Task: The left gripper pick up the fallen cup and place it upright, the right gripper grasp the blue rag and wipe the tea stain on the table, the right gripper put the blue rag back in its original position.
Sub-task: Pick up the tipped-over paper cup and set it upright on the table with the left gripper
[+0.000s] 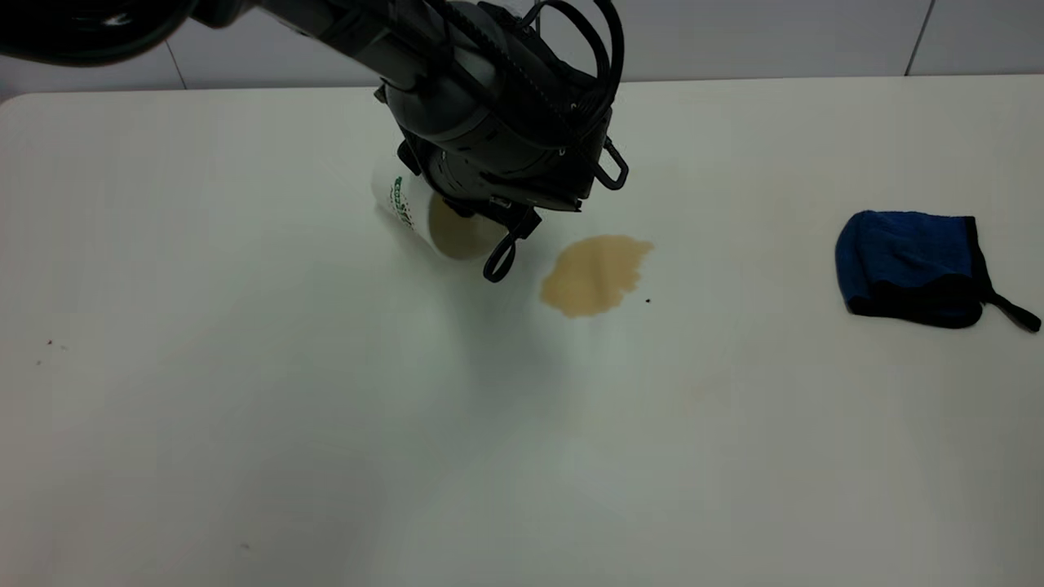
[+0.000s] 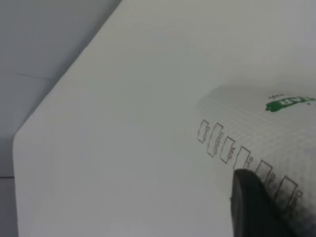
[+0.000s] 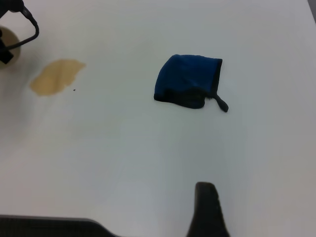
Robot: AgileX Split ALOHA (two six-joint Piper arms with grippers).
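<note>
The left hand (image 1: 489, 236) holds the tilted cup (image 1: 408, 214), its mouth angled toward the tea stain (image 1: 594, 274) just beside it on the tabletop (image 1: 245, 408).

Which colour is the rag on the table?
Deep blue with black edging, seen best in the right wrist view: the blue rag.

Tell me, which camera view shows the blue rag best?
The right wrist view: the blue rag lies whole and near the centre there. The exterior view shows it whole too, by the right edge. The left wrist view misses it.
</note>
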